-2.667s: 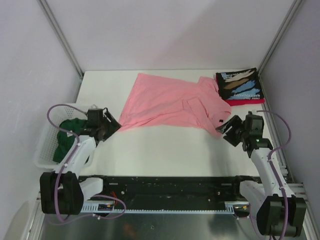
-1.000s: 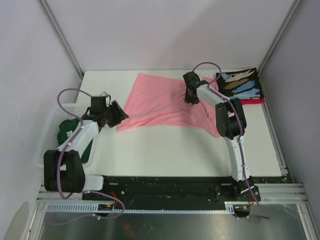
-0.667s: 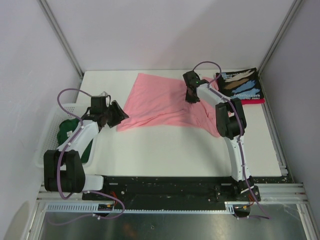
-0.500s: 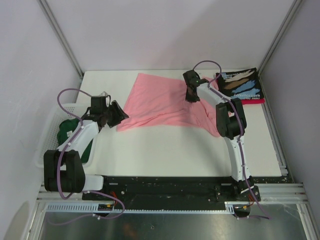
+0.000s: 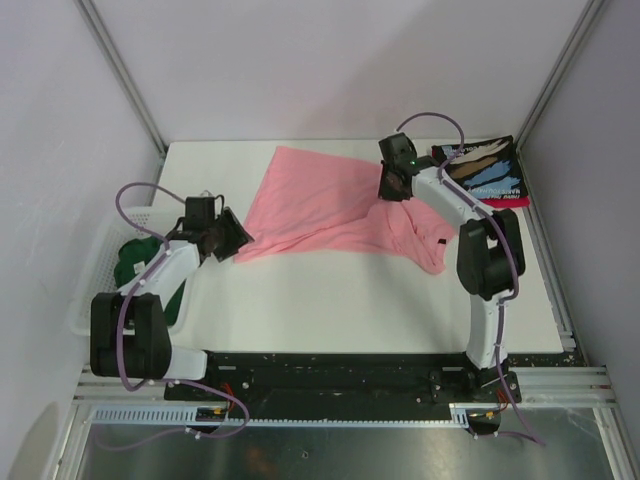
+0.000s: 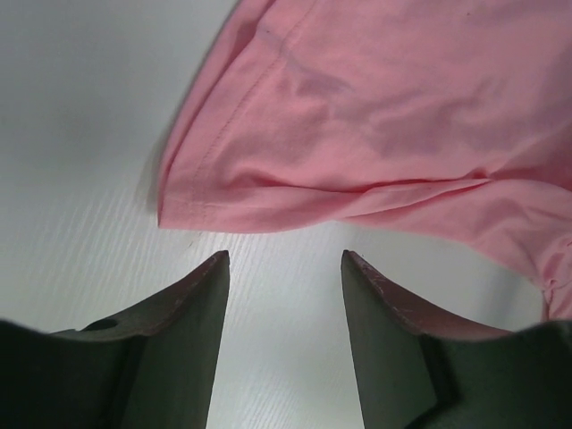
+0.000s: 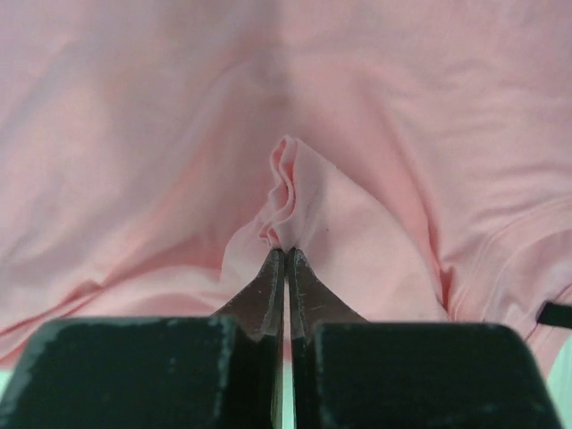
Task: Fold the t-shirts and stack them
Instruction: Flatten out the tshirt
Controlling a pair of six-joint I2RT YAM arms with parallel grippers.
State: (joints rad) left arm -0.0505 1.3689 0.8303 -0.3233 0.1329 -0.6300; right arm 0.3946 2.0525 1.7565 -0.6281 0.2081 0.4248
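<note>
1 fold of pink t-shirt (image 7: pixel 161 134) is clamped by right gripper (image 7: pixel 286 253). Beside its hem, left gripper (image 6: pixel 284 259) is held apart.

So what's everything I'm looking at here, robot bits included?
pink t-shirt: one, light pink, spread loosely across the middle and back of the table
black t-shirt: one, black with blue, tan and white streaks, folded at the far right corner
red t-shirt: one, red, under the black one, only an edge showing
green t-shirt: one, dark green, bunched in the basket
basket: one, white slatted, at the table's left edge
table: one, white
left hand: one, dark, open, just short of the pink shirt's near left corner
right hand: one, dark, shut on a pinch of pink cloth
</note>
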